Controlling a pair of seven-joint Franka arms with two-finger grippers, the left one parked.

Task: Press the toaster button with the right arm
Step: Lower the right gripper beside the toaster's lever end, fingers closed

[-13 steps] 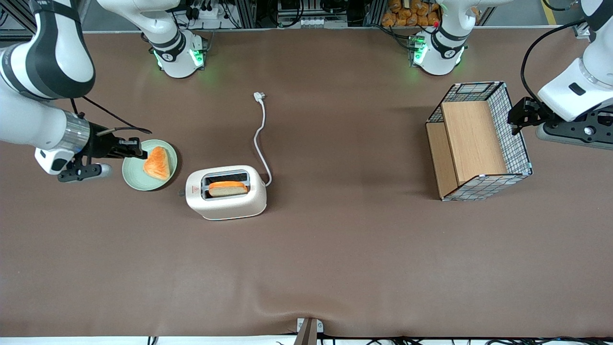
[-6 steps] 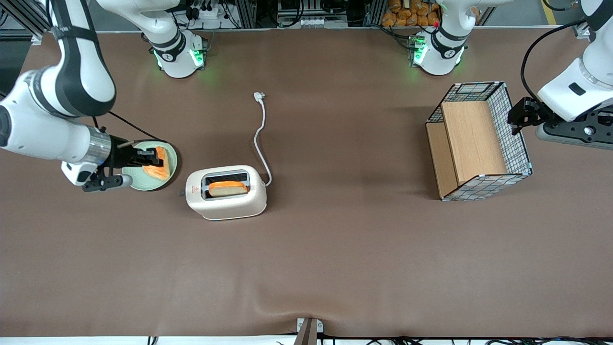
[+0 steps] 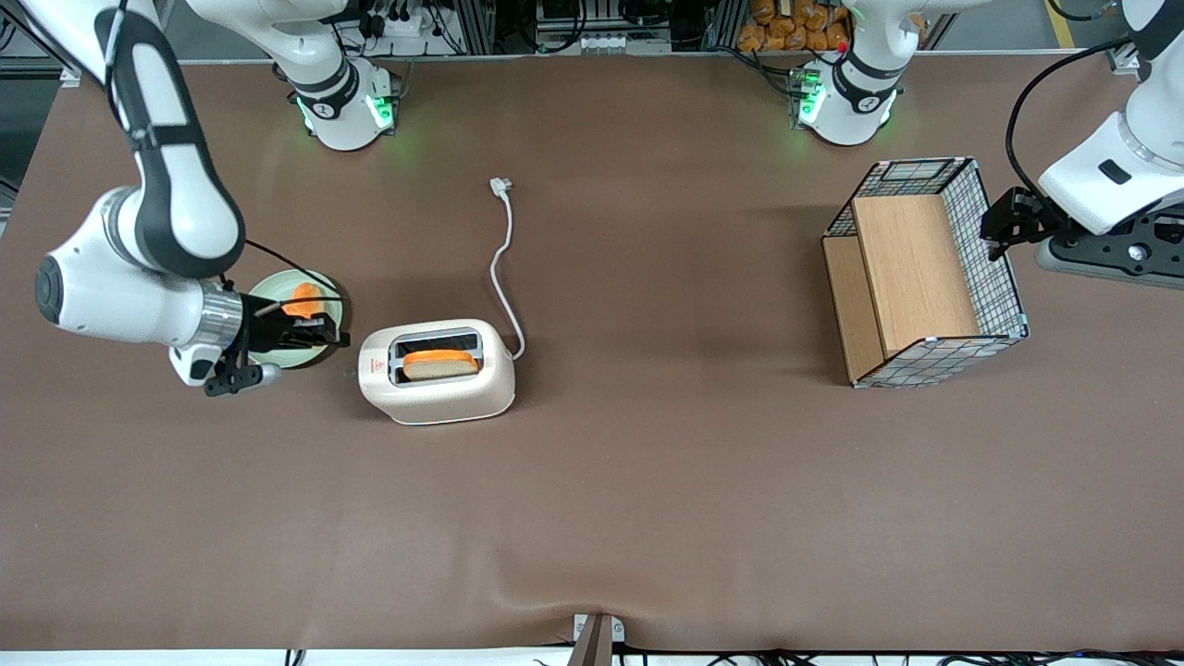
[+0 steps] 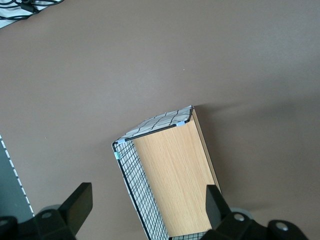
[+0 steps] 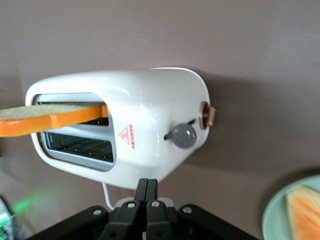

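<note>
Bare brown surface [image 3: 647,481] spreads wide around the cream-white two-slot toaster [image 3: 437,371]. The white, black-panelled right arm [image 3: 139,268] has swung in over the green plate [image 3: 277,356]; its jaws, pressed closed, now point at the small grey round toaster button [image 5: 183,136], a short gap ahead.

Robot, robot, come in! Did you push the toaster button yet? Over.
Gripper shut, over green plate, short of toaster. Toaster button not yet touched. Nothing between.
</note>
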